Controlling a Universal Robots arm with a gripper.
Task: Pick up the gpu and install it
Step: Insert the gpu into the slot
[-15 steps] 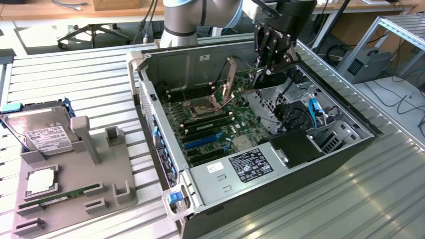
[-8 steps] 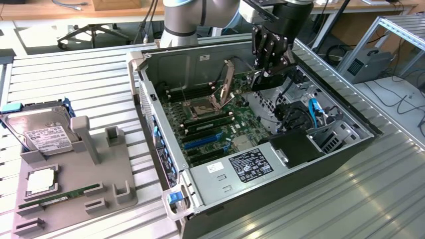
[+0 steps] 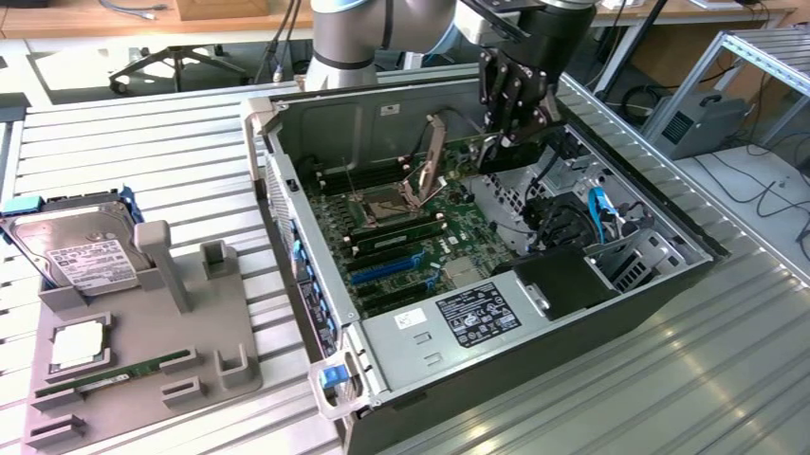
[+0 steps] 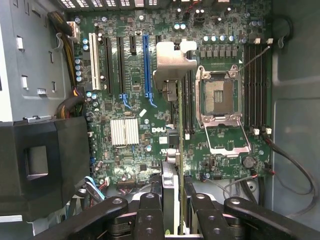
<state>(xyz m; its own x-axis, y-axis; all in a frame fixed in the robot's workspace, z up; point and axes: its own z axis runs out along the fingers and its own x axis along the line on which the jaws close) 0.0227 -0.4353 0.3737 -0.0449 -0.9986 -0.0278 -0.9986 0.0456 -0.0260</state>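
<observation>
The pickup looks done: the fingers (image 4: 149, 209) are clenched on the gpu (image 4: 173, 67), held edge-on inside the open computer case (image 3: 285, 204) mid-surface (image 3: 127, 152), above the motherboard (image 4: 125, 100), while seating it in the expansion slots (image 4: 146, 65) seemingly remains.

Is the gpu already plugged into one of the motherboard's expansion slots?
No, the gripper clamps the gpu edge-on above the motherboard, and the expansion slots all stand bare.
</observation>
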